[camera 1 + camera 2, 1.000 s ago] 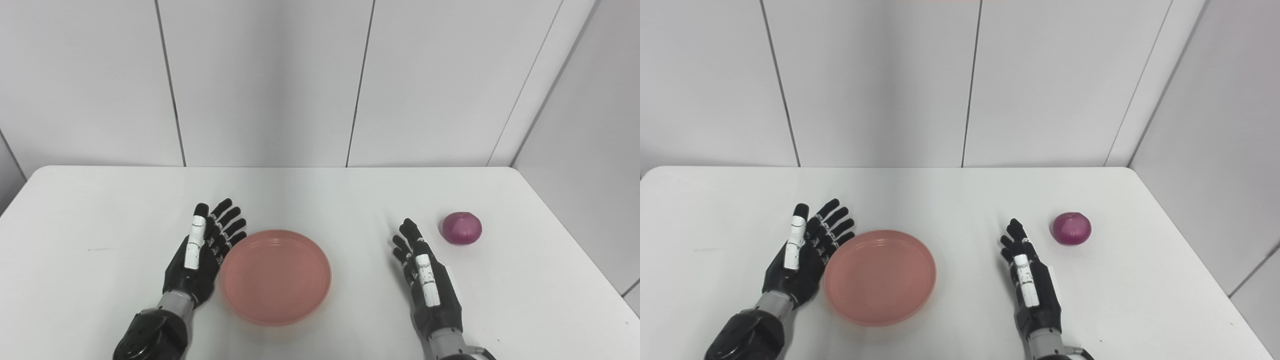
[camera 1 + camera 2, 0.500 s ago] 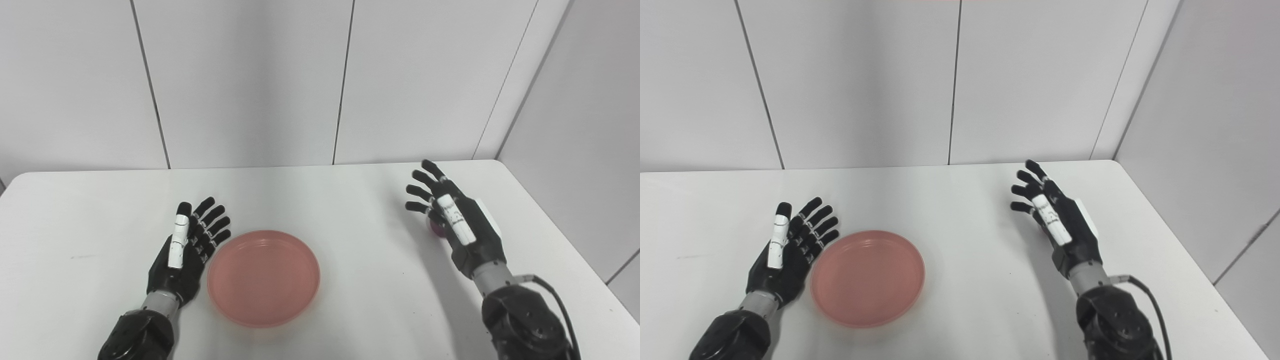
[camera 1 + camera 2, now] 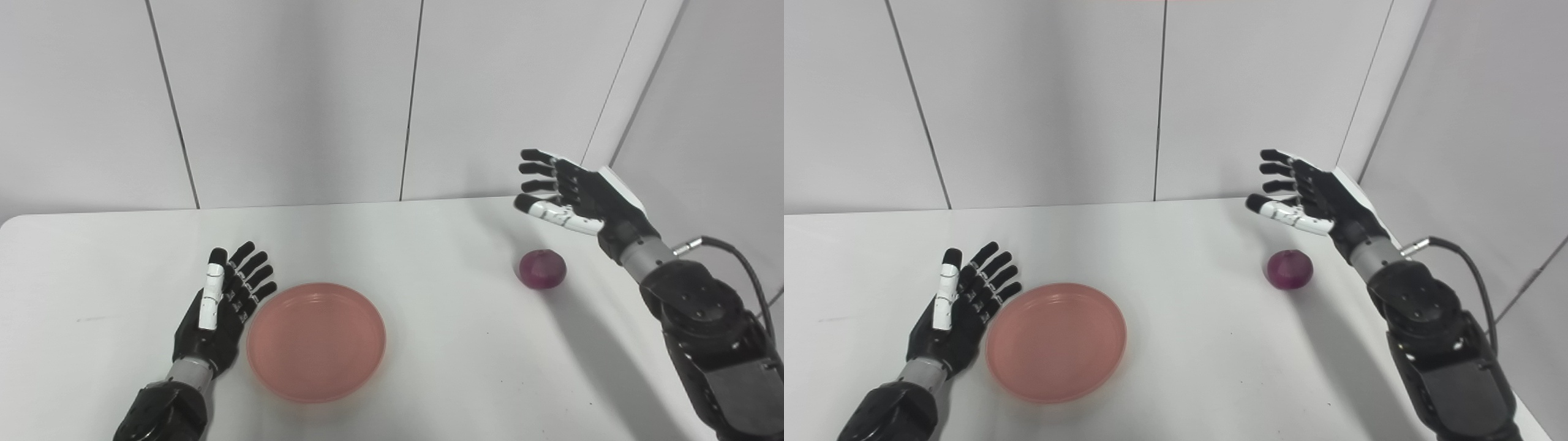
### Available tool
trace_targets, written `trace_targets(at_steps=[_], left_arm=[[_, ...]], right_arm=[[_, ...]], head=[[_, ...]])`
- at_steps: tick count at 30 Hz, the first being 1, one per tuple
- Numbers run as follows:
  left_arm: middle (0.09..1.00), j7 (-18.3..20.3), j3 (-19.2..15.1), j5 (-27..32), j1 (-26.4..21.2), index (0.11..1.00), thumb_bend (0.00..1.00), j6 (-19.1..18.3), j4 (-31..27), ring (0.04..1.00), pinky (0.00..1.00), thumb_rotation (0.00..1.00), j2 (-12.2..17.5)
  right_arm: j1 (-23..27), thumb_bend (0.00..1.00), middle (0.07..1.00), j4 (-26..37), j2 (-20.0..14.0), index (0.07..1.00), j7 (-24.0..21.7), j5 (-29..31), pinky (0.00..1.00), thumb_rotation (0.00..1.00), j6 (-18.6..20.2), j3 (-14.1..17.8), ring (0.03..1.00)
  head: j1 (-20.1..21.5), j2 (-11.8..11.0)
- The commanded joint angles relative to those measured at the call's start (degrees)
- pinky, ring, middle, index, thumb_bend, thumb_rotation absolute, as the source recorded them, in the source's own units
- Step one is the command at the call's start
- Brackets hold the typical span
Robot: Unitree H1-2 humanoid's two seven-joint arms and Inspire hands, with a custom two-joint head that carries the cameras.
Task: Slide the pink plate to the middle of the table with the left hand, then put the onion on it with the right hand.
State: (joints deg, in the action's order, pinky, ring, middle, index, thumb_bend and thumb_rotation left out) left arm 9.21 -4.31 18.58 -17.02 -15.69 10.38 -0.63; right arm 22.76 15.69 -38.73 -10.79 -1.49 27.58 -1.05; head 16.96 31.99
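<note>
Standing there watching, the left hand (image 3: 222, 304) was lying low on the white surface (image 3: 429, 367), palm turned inward, fingers (image 3: 248, 274) spread and straight, holding nothing. It sat just beside the left rim of the pink plate (image 3: 316, 340), maybe brushing it, hard to say from where I stood. The plate itself was flat on the surface, a bit left of centre and toward the near edge, nothing on it. So I'd guess the sliding part was pretty much done, or close enough, though it didn't look dead centre to me.

Further right, the onion (image 3: 542, 269), a small purple one, was resting on the surface by itself, well apart from the plate. The right hand (image 3: 572, 195) was up in the air above and a little beyond it, fingers (image 3: 536, 169) fanned out and slightly curled, gripping nothing and not touching the onion.

So basically the whole second half was left: come down on the onion, close around it, carry it across to the plate and let go.
</note>
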Motion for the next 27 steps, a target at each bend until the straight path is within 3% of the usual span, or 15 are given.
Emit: trace_targets(at_steps=[1, 6, 10, 11, 14, 17, 21, 27], left_arm=[[0.902, -2.12, 0.13, -1.23, 2.17, 0.883, 0.80, -4.49, 1.47, 0.905, 0.88, 0.86, 0.14], [0.903, -2.14, 0.27, -1.18, 2.31, 0.890, 0.79, -4.49, 1.30, 0.913, 0.89, 0.87, 0.09], [0.903, -2.01, 0.40, -1.27, 2.27, 0.889, 0.80, -4.21, 1.63, 0.909, 0.88, 0.86, 0.18], [0.904, -1.96, 0.41, -1.31, 2.22, 0.890, 0.80, -4.01, 1.94, 0.909, 0.88, 0.87, 0.23], [0.900, -1.90, 0.41, -1.44, 2.18, 0.887, 0.80, -3.57, 2.56, 0.906, 0.88, 0.87, 0.30], [0.890, -1.92, 0.39, -1.51, 2.26, 0.874, 0.81, -3.31, 2.92, 0.896, 0.85, 0.86, 0.32], [0.884, -2.18, 0.52, -1.83, 2.50, 0.866, 0.82, -3.40, 2.65, 0.888, 0.83, 0.86, 0.31], [0.894, -2.01, 0.58, -1.75, 2.75, 0.873, 0.81, -3.24, 2.73, 0.894, 0.84, 0.86, 0.26]], right_arm=[[3.64, 1.00, 0.861, -1.35, -3.55, 0.875, -0.96, -4.66, 0.66, 0.47, -1.73, -0.83, 0.766], [7.73, 1.00, 0.885, -6.68, -7.18, 0.863, -4.24, -12.75, 0.65, 0.43, -6.06, -5.25, 0.827], [10.04, 1.00, 0.906, -9.42, -10.00, 0.856, -6.37, -21.52, 0.78, 0.42, -8.77, -9.81, 0.888], [10.65, 1.00, 0.902, -9.76, -10.51, 0.853, -7.06, -23.65, 0.76, 0.41, -9.10, -10.98, 0.883], [11.89, 1.00, 0.891, -10.06, -11.18, 0.844, -9.21, -28.40, 0.70, 0.38, -9.31, -13.29, 0.856], [12.87, 1.00, 0.877, -9.55, -11.82, 0.830, -12.74, -32.75, 0.62, 0.26, -8.37, -15.24, 0.821], [14.23, 1.00, 0.867, -10.06, -11.95, 0.823, -17.78, -35.63, 0.61, 0.16, -7.84, -16.17, 0.813], [16.56, 1.00, 0.876, -11.57, -11.32, 0.819, -24.86, -41.51, 0.60, 0.15, -7.14, -18.60, 0.820]], head=[[-0.04, 0.06], [-0.39, -0.04], [-0.50, -0.09], [-0.53, -0.11], [-0.54, -0.17], [-0.60, -0.16], [-0.68, -0.05], [-0.95, -0.10]])
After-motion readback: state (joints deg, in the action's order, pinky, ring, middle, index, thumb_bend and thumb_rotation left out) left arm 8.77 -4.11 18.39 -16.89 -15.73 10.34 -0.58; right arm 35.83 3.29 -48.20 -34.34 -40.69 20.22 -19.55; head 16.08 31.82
